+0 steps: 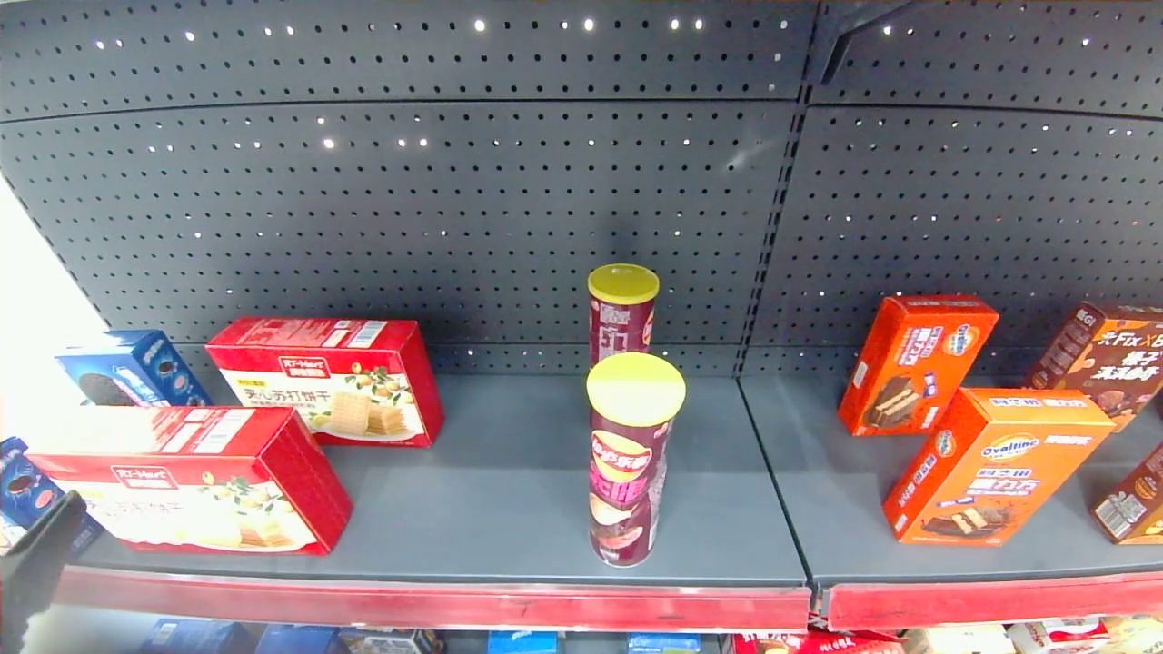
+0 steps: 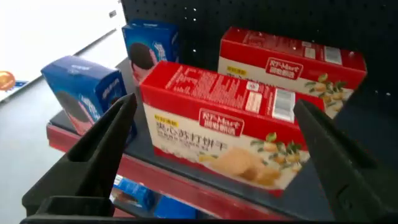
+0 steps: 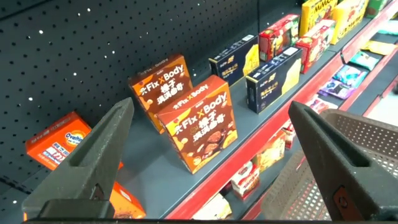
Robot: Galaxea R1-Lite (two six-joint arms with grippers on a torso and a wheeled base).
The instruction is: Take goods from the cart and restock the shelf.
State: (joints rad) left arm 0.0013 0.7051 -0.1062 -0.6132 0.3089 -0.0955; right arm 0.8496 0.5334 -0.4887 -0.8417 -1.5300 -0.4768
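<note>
- Your left fingers and right fingers are released, both empty.
- A maroon, yellow-lidded crisp tube stands upright near the grey metal shelf's front edge, with a second tube behind it.

You have bright, even light on the shelf. Its far left washes out to white. Light pricks through the pegboard holes, the red strip glints, the cans throw soft shadows, and straight lines bow near the head view's edges.

right hand spread wide before the shelf; two brown boxes upright, orange box beside, navy boxes farther along.
</note>
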